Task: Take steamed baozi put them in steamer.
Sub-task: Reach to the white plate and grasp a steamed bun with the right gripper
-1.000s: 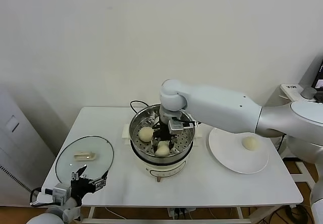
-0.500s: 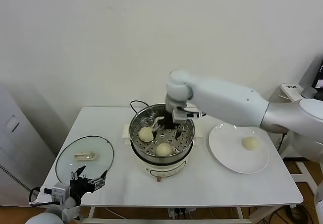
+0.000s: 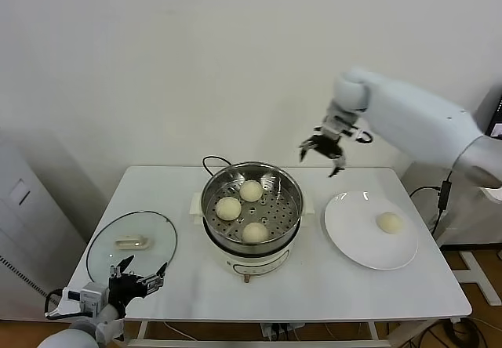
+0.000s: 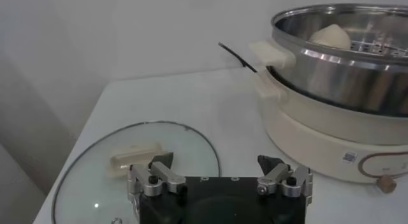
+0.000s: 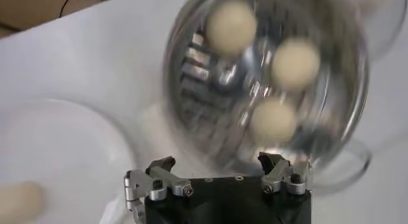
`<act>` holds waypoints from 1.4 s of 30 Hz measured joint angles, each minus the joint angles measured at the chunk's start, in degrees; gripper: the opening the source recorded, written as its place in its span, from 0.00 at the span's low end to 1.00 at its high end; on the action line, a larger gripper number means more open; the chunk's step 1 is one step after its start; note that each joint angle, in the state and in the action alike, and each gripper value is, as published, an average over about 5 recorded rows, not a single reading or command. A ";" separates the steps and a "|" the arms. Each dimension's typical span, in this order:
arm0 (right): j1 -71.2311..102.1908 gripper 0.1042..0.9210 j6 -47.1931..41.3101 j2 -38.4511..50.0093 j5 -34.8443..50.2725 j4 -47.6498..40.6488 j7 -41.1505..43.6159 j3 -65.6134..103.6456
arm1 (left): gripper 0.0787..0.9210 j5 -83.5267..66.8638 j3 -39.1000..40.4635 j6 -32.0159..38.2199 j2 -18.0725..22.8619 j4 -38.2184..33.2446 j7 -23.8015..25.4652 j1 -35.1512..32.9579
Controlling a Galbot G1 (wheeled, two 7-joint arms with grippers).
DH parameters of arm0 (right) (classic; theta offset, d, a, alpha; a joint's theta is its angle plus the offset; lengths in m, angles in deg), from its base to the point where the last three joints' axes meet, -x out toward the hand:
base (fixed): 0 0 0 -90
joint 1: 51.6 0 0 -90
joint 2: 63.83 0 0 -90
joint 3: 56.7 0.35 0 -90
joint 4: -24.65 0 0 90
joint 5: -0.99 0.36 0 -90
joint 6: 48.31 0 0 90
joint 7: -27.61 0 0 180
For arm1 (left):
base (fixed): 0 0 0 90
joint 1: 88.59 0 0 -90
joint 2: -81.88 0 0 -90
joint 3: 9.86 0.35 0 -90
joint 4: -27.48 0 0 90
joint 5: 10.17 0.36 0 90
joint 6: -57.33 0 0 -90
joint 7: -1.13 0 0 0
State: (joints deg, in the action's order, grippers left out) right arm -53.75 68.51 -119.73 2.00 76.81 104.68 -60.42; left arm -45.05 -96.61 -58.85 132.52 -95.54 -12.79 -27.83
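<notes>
Head view: three baozi [image 3: 241, 209] in steamer [image 3: 252, 204], fourth on plate [image 3: 371, 230]. Right hand [image 3: 324, 149] wide, empty, upper right. Left wrist view also shows left hand [image 4: 218, 170] wide.

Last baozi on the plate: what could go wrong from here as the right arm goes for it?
The last baozi is smooth and round on a flat white plate, so it could roll or skid when the open right gripper closes on it. The steamer already holds three buns, so the fourth may land on one of them. The high steamer wall could catch the gripper on the way in.
</notes>
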 measured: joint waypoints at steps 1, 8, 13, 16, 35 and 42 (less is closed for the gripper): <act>0.06 0.88 -0.57 0.62 0.31 -1.04 0.07 -0.14 | 0.88 -0.05 -0.01 0.00 -0.04 0.01 0.00 0.01; 2.09 0.88 -2.79 3.84 1.25 -7.63 0.20 0.12 | 0.88 -0.17 -0.02 -0.02 -0.07 0.08 0.01 0.31; 4.89 0.88 -3.16 4.63 -0.15 -11.84 -0.35 1.93 | 0.88 -0.18 -0.01 -0.07 -0.07 0.11 0.01 0.48; 7.02 0.88 -3.10 4.82 -1.79 -14.35 -0.97 3.66 | 0.88 -0.20 0.00 -0.09 -0.09 0.14 0.01 0.50; 20.95 0.88 0.88 3.67 -15.92 -26.98 -7.53 20.03 | 0.88 -0.28 0.84 -0.16 -0.53 0.51 0.05 0.94; 24.32 0.88 1.86 2.58 -20.66 -29.91 -11.10 25.17 | 0.88 -0.28 1.37 -0.08 -0.55 0.60 0.13 1.16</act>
State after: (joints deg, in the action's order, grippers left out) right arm -29.42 70.37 -117.15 -18.65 46.90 93.58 -35.25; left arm -45.33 -95.24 -58.93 131.98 -94.94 -12.66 -26.67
